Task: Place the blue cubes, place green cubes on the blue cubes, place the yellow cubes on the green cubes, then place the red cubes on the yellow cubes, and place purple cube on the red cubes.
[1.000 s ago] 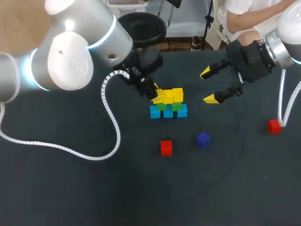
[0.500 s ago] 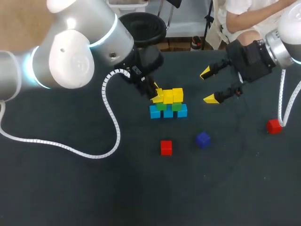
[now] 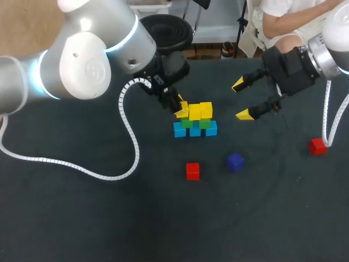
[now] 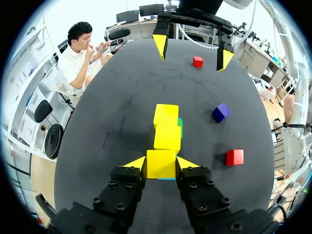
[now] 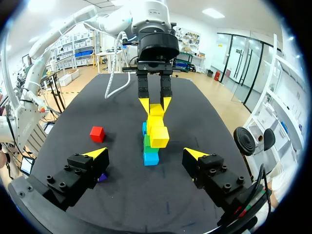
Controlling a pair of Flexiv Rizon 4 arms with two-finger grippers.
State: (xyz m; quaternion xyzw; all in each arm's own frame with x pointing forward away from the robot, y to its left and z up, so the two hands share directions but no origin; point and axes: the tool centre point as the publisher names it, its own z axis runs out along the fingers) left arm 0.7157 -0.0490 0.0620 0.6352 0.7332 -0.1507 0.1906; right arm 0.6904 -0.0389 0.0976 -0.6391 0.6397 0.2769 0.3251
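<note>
- Only left arm (image 3: 87,60) shifts slightly; stack (image 3: 195,129) stays put
- Left gripper (image 3: 180,108) pinches a yellow cube (image 4: 161,164) at the stack's left end
- Right gripper (image 3: 242,99) hangs right of the stack, fingers spread

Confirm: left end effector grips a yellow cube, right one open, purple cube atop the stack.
Wrong: the head view shows the purple cube lying on the table, apart from the stack. The left end effector does grip a yellow cube; the right end effector is open.
</note>
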